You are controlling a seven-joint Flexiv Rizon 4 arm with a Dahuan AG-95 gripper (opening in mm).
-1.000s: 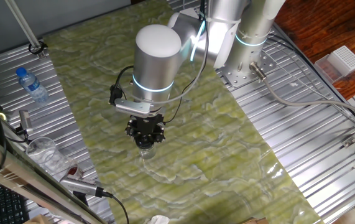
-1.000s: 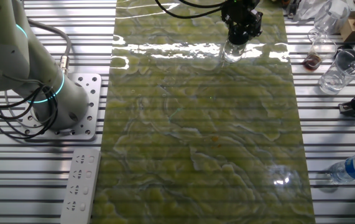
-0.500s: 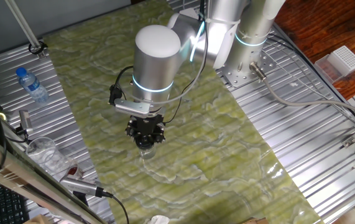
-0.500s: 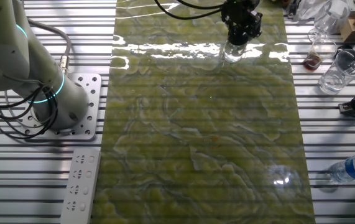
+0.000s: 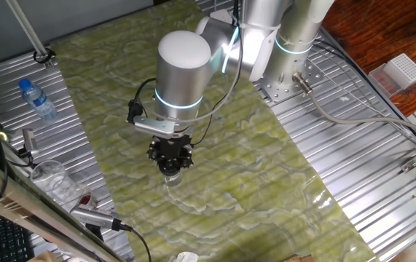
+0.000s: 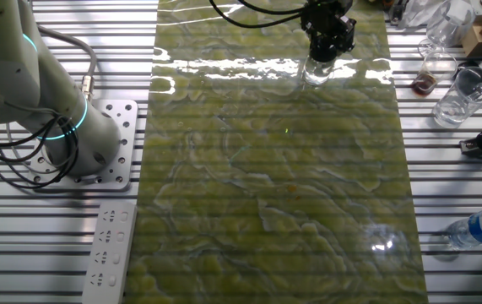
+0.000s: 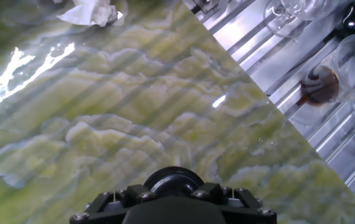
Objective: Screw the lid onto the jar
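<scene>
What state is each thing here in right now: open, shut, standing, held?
Lid: on the jar, under the gripper tip.
Jar: upright on the green mat, directly below the gripper.
Gripper: down over the lid; open or shut cannot be told.
Water bottle: standing on the metal table, blue cap on.
Plastic cup: standing upright, off the mat.
</scene>
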